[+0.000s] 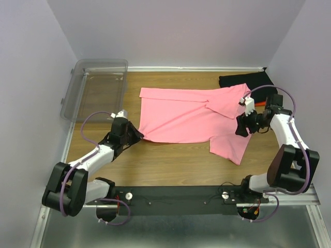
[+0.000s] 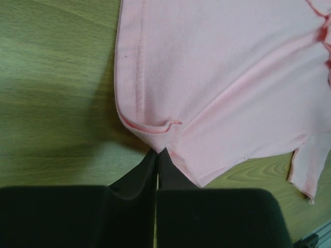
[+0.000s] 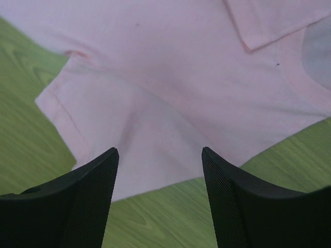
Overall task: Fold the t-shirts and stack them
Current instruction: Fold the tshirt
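Tabletop [image 1: 170, 160]: left end effector [image 2: 158, 154] closed, perhaps pinching pink t-shirt [image 1: 186, 116]; right end effector [image 3: 159, 152] open.

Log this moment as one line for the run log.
left gripper: shut on hem corner of plain pink cloth t-shirt | right gripper: open above its sleeve | black cloth t-shirt: far-right corner

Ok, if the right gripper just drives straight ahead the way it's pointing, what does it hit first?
Most likely the pink t-shirt: the open right gripper points down at its sleeve, and cloth fills the line ahead. The height above the cloth is unclear.
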Robot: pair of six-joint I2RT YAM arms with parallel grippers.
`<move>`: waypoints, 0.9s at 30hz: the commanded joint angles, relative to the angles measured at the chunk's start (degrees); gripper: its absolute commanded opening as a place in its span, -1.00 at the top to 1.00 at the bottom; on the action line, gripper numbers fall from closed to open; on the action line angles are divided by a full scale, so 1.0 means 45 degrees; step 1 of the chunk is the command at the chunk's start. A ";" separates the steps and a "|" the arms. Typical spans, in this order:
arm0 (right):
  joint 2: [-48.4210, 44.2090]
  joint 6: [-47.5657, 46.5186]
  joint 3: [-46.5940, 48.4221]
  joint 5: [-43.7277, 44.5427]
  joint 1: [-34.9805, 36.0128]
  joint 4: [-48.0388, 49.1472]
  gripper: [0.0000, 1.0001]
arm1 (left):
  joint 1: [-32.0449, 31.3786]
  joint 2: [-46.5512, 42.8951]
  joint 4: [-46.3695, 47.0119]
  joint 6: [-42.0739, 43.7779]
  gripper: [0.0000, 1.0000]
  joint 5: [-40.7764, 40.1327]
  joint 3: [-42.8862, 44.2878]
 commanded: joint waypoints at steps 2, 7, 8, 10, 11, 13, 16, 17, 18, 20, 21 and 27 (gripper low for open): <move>0.0531 -0.4176 0.1204 -0.0817 -0.0074 -0.4129 -0.46 | 0.0059 0.0764 -0.0012 0.0226 0.61 0.0369 -0.0140; 0.0473 -0.8606 0.0916 -0.0330 0.0119 -0.7006 -0.46 | 0.0078 0.1001 0.0243 0.0714 0.21 0.0994 -0.0178; 0.0415 -0.8938 0.0661 0.0232 0.0237 -0.6658 -0.46 | 0.0059 0.0845 0.0321 0.0850 0.08 0.1073 -0.0256; 0.0162 -0.8961 -0.0214 0.1169 0.0762 -0.6033 -0.46 | 0.0059 -0.0148 0.0399 0.0909 -0.07 0.1190 -0.0567; 0.0005 -0.8884 -0.0472 0.1427 0.0978 -0.5681 -0.45 | 0.0059 -0.0655 0.0458 0.0968 -0.14 0.1171 -0.0685; -0.0481 -0.8941 -0.1000 0.1760 0.1582 -0.5035 -0.45 | 0.0078 -0.2412 0.0439 0.0988 -0.43 0.0900 -0.0900; -0.0835 -0.8727 -0.1626 0.1839 0.2305 -0.4390 -0.45 | 0.0117 -0.4601 0.0361 0.0523 -0.97 0.0548 -0.1311; -0.0894 -0.8533 -0.1704 0.1898 0.2463 -0.4331 -0.44 | 0.0156 -0.4973 0.0361 0.0287 -0.97 0.0508 -0.1563; -0.0895 -0.8338 -0.1802 0.1937 0.2619 -0.4040 -0.44 | 0.0273 -0.5402 0.0380 -0.0025 -0.97 0.0526 -0.1662; -0.0875 -0.7927 -0.1939 0.1976 0.3030 -0.3746 -0.41 | 0.0468 -0.5446 0.0361 -0.0222 -0.97 0.0682 -0.1877; -0.0875 -0.7675 -0.2055 0.2054 0.3282 -0.3648 -0.40 | 0.0662 -0.5175 0.0361 -0.0242 -0.97 0.0896 -0.1878; -0.0973 -0.7126 -0.2096 0.2444 0.3422 -0.3139 -0.40 | 0.0840 -0.2816 -0.0166 -0.0457 -0.76 0.1326 -0.1196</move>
